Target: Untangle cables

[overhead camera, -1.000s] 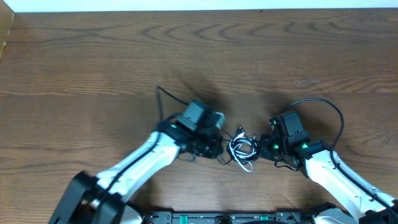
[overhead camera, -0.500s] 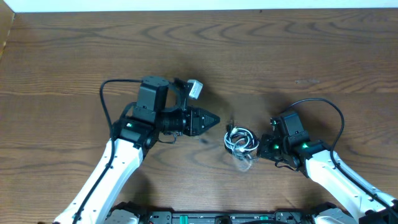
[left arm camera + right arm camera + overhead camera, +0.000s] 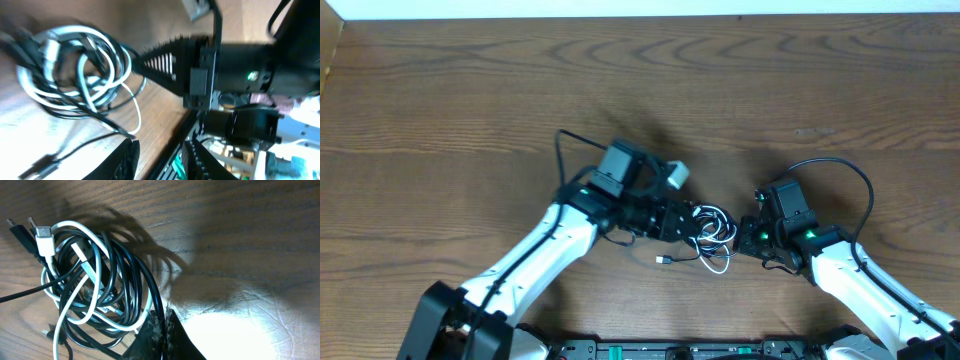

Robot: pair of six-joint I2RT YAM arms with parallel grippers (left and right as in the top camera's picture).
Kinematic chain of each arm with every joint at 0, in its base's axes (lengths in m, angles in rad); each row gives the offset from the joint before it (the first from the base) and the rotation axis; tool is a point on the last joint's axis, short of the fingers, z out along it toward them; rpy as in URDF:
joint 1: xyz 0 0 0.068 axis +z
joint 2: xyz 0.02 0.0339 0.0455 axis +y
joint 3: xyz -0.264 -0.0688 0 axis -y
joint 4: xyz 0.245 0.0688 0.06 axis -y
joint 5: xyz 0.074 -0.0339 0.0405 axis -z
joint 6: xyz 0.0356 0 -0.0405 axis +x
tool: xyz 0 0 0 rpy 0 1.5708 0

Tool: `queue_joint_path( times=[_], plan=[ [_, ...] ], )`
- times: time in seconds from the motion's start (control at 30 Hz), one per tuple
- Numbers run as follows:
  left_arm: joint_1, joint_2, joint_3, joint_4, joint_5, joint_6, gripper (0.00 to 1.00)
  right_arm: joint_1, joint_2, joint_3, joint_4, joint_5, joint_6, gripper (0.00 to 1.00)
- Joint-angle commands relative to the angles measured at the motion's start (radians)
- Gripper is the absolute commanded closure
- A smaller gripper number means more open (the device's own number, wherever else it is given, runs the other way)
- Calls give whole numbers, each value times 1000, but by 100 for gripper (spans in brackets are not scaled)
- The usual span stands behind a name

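text: none legible | labels: none | numbers: none

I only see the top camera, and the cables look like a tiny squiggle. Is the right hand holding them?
Observer: Yes. The right wrist camera shows the right hand shut on a loop of the black cable.
Operator: What about the left hand?
Observer: Its own camera shows the left hand open, with nothing between its fingers.
Operator: Where is the white plug?
Observer: In the right wrist camera the white plug sticks out on the side away from the right hand, next to a black plug.
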Motion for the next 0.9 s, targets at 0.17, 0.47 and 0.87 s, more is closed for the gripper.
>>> queue_joint_path(
  times=[0.17, 0.47, 0.87],
  plan=[
    [-108, 37, -14, -25, -56, 6, 67, -2, 3, -6, -1, 8, -15, 99],
    [-92, -6, -6, -2, -59, -46, 70, -2, 3, -6, -15, 8, -15, 99],
    [-94, -47, -9, 207, -191, -209, 74, -2, 3, -6, -19, 8, -15, 99]
  ],
)
